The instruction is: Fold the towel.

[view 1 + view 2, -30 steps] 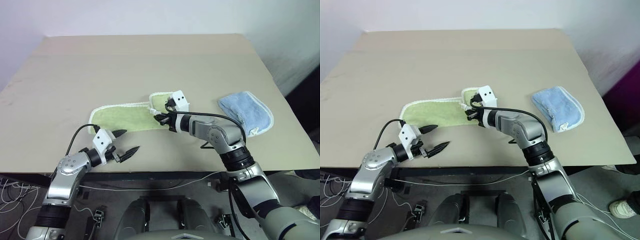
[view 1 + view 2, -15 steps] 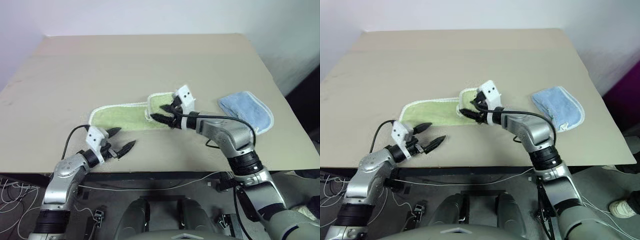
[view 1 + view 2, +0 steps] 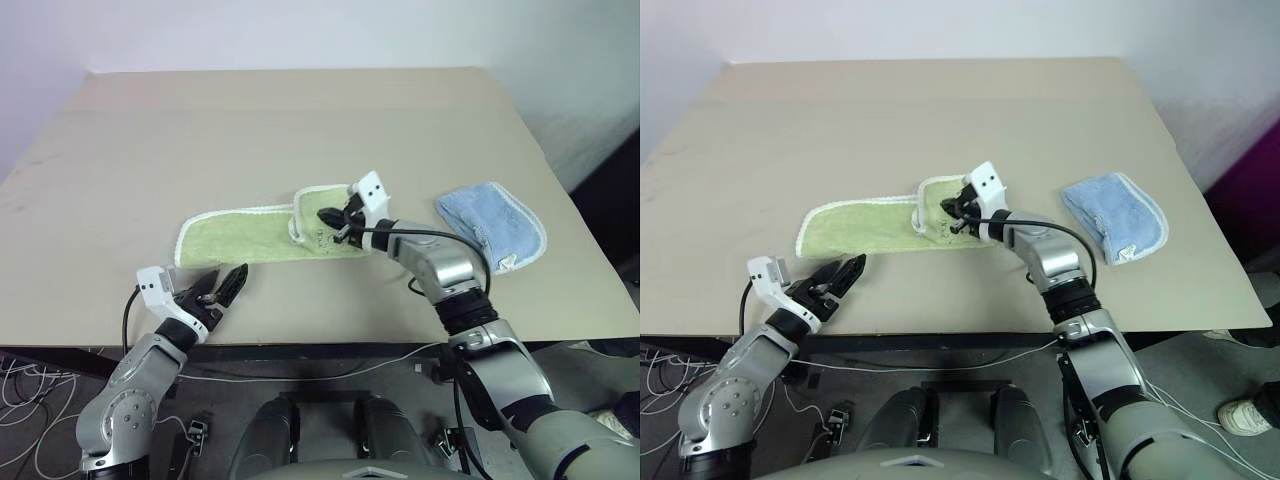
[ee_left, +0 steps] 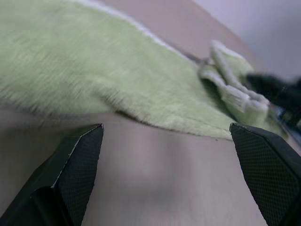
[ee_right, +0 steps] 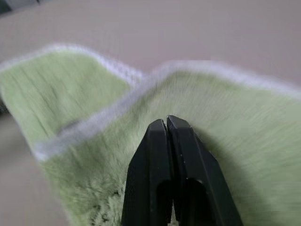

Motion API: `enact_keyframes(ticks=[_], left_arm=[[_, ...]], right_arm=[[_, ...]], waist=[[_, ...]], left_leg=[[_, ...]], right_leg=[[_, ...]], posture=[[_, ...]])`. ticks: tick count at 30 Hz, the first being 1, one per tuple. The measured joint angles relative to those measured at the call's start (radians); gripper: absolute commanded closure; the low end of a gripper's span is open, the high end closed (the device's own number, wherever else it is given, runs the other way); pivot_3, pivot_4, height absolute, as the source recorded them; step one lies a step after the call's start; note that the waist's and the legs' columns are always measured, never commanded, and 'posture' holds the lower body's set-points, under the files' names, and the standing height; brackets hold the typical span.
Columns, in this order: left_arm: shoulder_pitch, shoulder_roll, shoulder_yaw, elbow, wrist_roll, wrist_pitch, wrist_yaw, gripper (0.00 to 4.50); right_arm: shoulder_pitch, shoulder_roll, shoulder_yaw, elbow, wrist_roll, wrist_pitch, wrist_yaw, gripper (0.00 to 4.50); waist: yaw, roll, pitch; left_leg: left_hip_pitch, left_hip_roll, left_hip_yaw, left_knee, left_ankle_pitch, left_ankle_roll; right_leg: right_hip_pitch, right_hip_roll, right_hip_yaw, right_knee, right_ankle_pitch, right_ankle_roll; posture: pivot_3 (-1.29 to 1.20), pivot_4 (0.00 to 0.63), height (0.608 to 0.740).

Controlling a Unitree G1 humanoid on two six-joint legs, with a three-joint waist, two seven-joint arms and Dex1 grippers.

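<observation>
Item 1. Left gripper [image 3: 222,283]: nearest the table's front edge, on the robot's left. Black fingers [image 4: 80,155] stand wide apart with nothing between them, over bare tabletop just short of the towel's near long edge. No contact with the cloth is visible.

Item 2. Table [image 3: 300,130]: plain beige top, wide, running back to a pale wall.

Item 3. The towel [image 3: 235,240]: light yellow-green terry cloth with white stitched edging, lying in the middle of the table, near the front. Its left portion lies flat as a long strip with a rounded left end. Its right end is turned back over itself, forming a smaller doubled flap [image 3: 322,212] with the white edging curving along the fold. A small dark print shows on the cloth near the right gripper in the head views.

Item 4. Right gripper [image 3: 952,209]: over the folded right end of the towel, arm reaching in from the robot's right. Fingers [image 5: 167,160] are pressed together, tips meeting over the green pile beside the white edging. No cloth is pinched between them.

Item 5. Blue towel [image 3: 495,225]: smaller, light blue with white edging, lying bunched to the right of the green one, well apart from it, toward the table's right edge.
</observation>
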Motion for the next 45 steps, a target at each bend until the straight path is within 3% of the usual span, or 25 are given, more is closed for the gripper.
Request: enact_keyframes(ticks=[8,14,20,29,33,43,45], left_arm=[[-0.008,-0.127,0.037,-0.061,-0.18,0.056,0.275,0.0],[-0.056,-0.195,0.086,-0.046,-0.329,0.033,0.444,0.0],[-0.134,-0.187,0.119,0.043,-0.404,-0.007,0.513,0.0],[-0.255,-0.078,0.135,0.219,-0.422,-0.025,0.495,0.0],[-0.277,-0.065,0.15,0.261,-0.421,-0.03,0.487,0.94],[-0.275,-0.07,0.189,0.295,-0.399,-0.107,0.477,4.49],[-0.273,-0.071,0.192,0.29,-0.396,-0.118,0.468,4.49]], right_arm=[[0.004,0.029,0.008,0.11,-0.093,-0.142,0.026,4.48],[0.057,0.014,-0.084,-0.07,-0.021,-0.082,0.043,4.48],[0.068,-0.022,-0.175,-0.239,0.023,0.001,0.009,4.48],[0.123,-0.024,-0.186,-0.307,0.023,0.052,-0.026,4.48],[0.138,-0.024,-0.186,-0.339,0.023,0.059,-0.036,4.5],[0.168,-0.023,-0.18,-0.343,0.02,0.063,-0.054,4.5],[0.176,-0.023,-0.178,-0.343,0.02,0.063,-0.055,4.5]], waist=[[0.002,0.0,-0.001],[0.007,0.0,-0.001],[0.006,0.001,-0.002],[0.004,0.002,-0.002],[0.003,0.002,-0.002],[-0.002,0.002,-0.002],[-0.003,0.002,-0.002]], left_leg=[[0.006,0.0,-0.001,0.0,0.0,0.0],[0.005,-0.001,-0.001,0.0,0.0,0.0],[0.011,-0.001,-0.002,-0.001,0.0,0.0],[0.017,0.0,-0.002,-0.003,0.0,0.0],[0.017,0.0,-0.002,-0.003,0.0,0.0],[0.016,0.0,-0.001,-0.005,0.0,-0.001],[0.016,0.0,-0.001,-0.005,0.0,-0.001]], right_leg=[[0.007,0.0,-0.001,-0.002,0.0,0.0],[0.007,0.0,-0.001,-0.001,0.0,0.0],[0.012,0.001,-0.002,-0.002,0.0,0.0],[0.017,0.002,-0.002,-0.002,-0.001,-0.001],[0.017,0.002,-0.002,-0.002,-0.001,-0.001],[0.015,0.001,-0.001,-0.003,-0.001,-0.001],[0.015,0.001,0.0,-0.003,-0.001,-0.001]], posture=[[0.0,0.15,0.74],[0.0,0.15,0.74],[0.0,0.15,0.74],[0.0,0.15,0.74],[0.0,0.15,0.74],[0.0,0.15,0.74],[0.0,0.15,0.74]])
